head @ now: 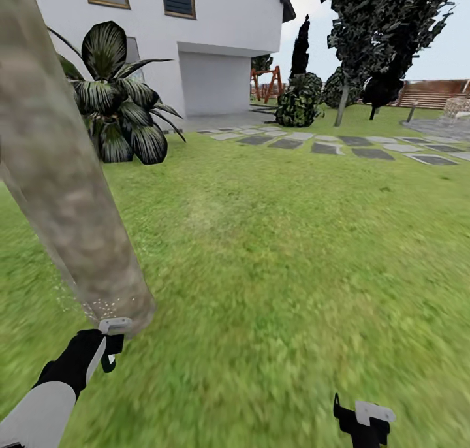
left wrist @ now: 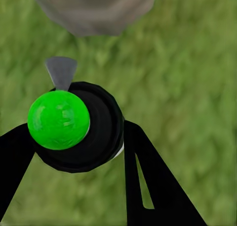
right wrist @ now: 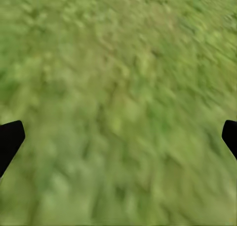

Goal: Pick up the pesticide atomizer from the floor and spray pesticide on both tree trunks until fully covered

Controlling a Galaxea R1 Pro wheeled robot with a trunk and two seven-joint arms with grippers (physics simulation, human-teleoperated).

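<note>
A thick mottled grey-brown tree trunk (head: 59, 167) slants across the left of the head view down to the grass. Tiny white specks of pesticide (head: 98, 304) dot its base. My left gripper (head: 111, 345) hangs just in front of that base. In the left wrist view my left gripper (left wrist: 79, 137) is shut on the pesticide atomizer (left wrist: 98, 132), a black round body with a bright green ball on top and a grey nozzle pointing at the trunk (left wrist: 94, 8). Low at the right, my right gripper (head: 365, 422) is open over bare grass, its fingers (right wrist: 10, 139) far apart.
A broad-leaved dark plant (head: 117, 108) stands behind the trunk, beside the white house (head: 222, 43). Grey stepping stones (head: 339, 144) cross the lawn (head: 281, 258). Thin-trunked dark trees (head: 346, 49), a bush (head: 299, 102) and a wooden fence (head: 434, 92) lie far back right.
</note>
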